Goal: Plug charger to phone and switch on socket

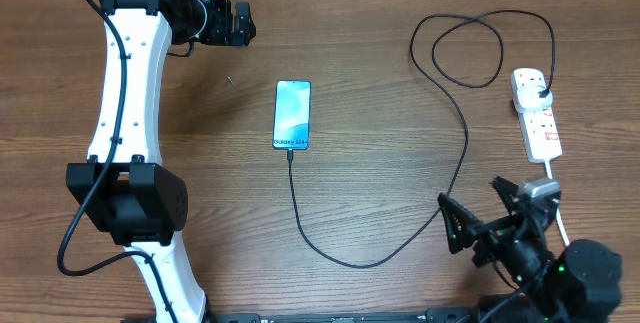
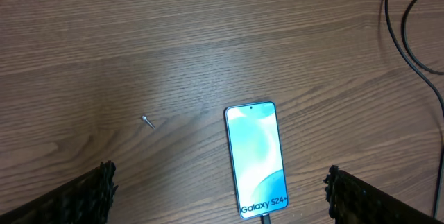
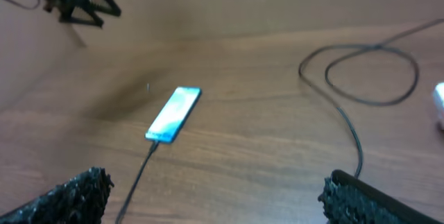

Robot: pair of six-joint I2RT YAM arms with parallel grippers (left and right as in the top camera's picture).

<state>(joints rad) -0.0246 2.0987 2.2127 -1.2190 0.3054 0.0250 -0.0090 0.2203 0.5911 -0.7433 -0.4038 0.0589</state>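
Gaping wide, empty: left end effector (image 1: 243, 23), right end effector (image 1: 478, 206).

We see a brown wood-grain counter (image 1: 380, 43) with a slim rectangular phone (image 1: 292, 115) lying flat near its middle, lit blue-white screen up. A long thin black charger cable (image 1: 293, 193) meets the phone's bottom edge, sweeps across the wood, coils in a loose loop and ends at a white plug (image 1: 540, 87) seated in a white elongated power strip (image 1: 542, 131) with red markings, on the right. The strip's thick white cord (image 1: 550, 166) trails from its near end. A tiny pale screw-like speck (image 2: 147, 121) sits apart, left of the phone.
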